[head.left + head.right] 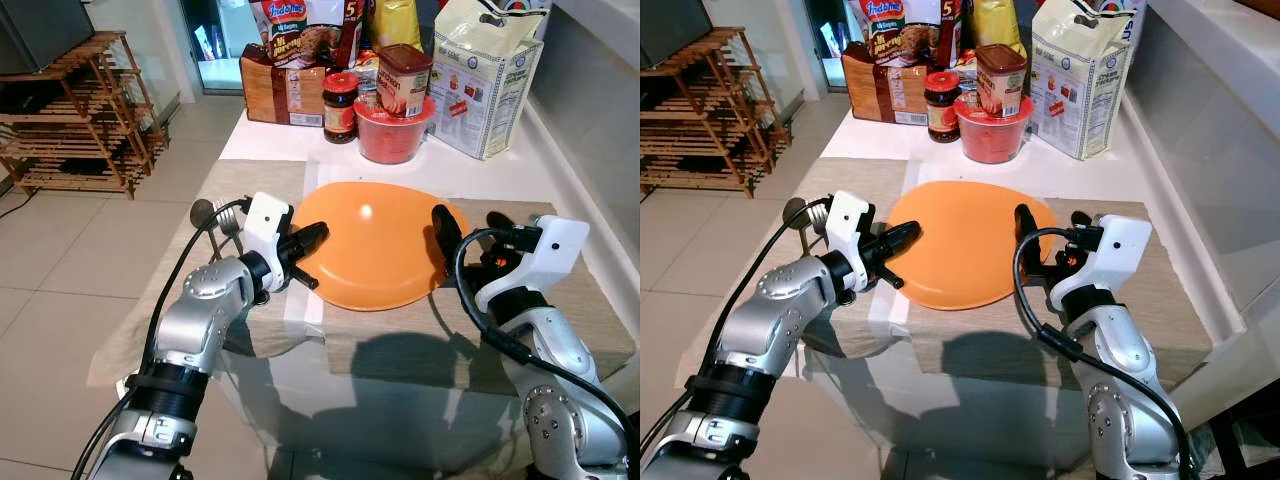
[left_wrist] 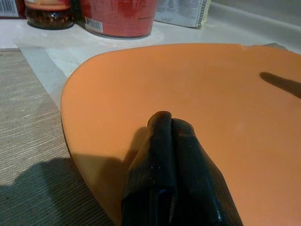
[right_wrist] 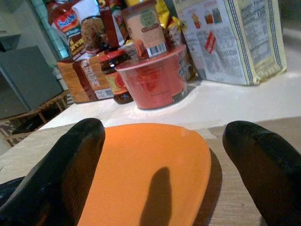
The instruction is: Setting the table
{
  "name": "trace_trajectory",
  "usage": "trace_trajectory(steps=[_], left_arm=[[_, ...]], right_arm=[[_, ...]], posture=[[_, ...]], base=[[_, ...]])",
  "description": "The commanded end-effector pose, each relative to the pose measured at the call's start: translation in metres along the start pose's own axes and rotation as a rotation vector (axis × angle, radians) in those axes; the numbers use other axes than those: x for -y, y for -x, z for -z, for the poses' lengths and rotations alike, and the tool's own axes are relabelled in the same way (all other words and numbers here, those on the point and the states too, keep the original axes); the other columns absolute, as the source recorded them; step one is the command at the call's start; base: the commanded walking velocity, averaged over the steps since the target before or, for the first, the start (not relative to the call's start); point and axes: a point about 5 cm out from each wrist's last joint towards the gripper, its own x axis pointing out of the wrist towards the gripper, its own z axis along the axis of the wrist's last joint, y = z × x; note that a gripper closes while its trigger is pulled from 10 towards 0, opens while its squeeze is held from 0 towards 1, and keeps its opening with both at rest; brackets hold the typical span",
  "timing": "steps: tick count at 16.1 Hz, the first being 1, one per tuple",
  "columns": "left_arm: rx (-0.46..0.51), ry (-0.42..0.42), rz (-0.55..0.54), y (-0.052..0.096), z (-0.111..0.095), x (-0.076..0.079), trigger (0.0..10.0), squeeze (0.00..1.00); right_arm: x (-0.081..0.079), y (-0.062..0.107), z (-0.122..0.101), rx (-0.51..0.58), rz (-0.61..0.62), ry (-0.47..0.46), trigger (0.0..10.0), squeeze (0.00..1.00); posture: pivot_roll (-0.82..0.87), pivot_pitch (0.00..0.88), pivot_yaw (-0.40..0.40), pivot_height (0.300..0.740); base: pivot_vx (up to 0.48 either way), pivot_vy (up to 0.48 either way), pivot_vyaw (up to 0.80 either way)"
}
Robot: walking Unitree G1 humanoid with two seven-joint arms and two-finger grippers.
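Observation:
An orange plate (image 1: pixel 375 240) lies in the middle of the table, across two woven placemats (image 1: pixel 250 180). My left gripper (image 1: pixel 318 235) is shut, and its fingertips (image 2: pixel 162 125) rest on top of the plate's left rim with nothing between them. My right gripper (image 1: pixel 470 232) stands open at the plate's right edge, and in the right wrist view the plate (image 3: pixel 150 155) lies between and ahead of its spread fingers (image 3: pixel 70 155). A spoon and fork (image 1: pixel 215 215) lie on the left placemat, just behind my left wrist.
Groceries crowd the back of the table: a red bowl (image 1: pixel 390 135) with a tub on it, a dark jar (image 1: pixel 340 105), a pack of instant noodles and a white bag (image 1: pixel 485 80). A wooden rack (image 1: pixel 85 110) stands on the floor to the left.

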Motion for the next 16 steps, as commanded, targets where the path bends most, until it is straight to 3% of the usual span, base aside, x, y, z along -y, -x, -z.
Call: trace_trajectory(steps=[1,6,10,13,16], left_arm=[[-0.175,0.076,0.02,0.005,0.046,0.007,10.0,0.0],[-0.176,0.102,0.007,0.01,0.057,0.003,10.0,0.0],[-0.174,0.136,-0.005,0.012,0.066,0.004,10.0,0.0],[-0.179,0.144,-0.012,0.012,0.07,0.002,10.0,0.0],[-0.171,0.148,-0.008,0.013,0.068,0.002,10.0,0.0]], right_arm=[[0.0,-0.001,-0.004,0.002,0.005,-0.035,10.0,0.0],[0.004,-0.001,-0.003,-0.041,0.02,-0.185,10.0,0.0],[-0.001,0.002,0.0,-0.088,-0.03,-0.242,10.0,0.0],[-0.009,0.003,0.003,-0.153,-0.113,-0.368,10.0,0.0],[-0.003,0.004,0.014,-0.21,-0.081,-0.433,10.0,0.0]], posture=[[-0.1,0.026,0.05,0.74],[-0.1,0.028,0.045,0.74],[-0.1,0.03,0.04,0.74],[-0.1,0.03,0.036,0.74],[-0.1,0.031,0.037,0.74]], base=[[0.0,0.0,0.0],[0.0,0.0,0.0],[0.0,0.0,0.0],[0.0,0.0,0.0],[0.0,0.0,0.0]])
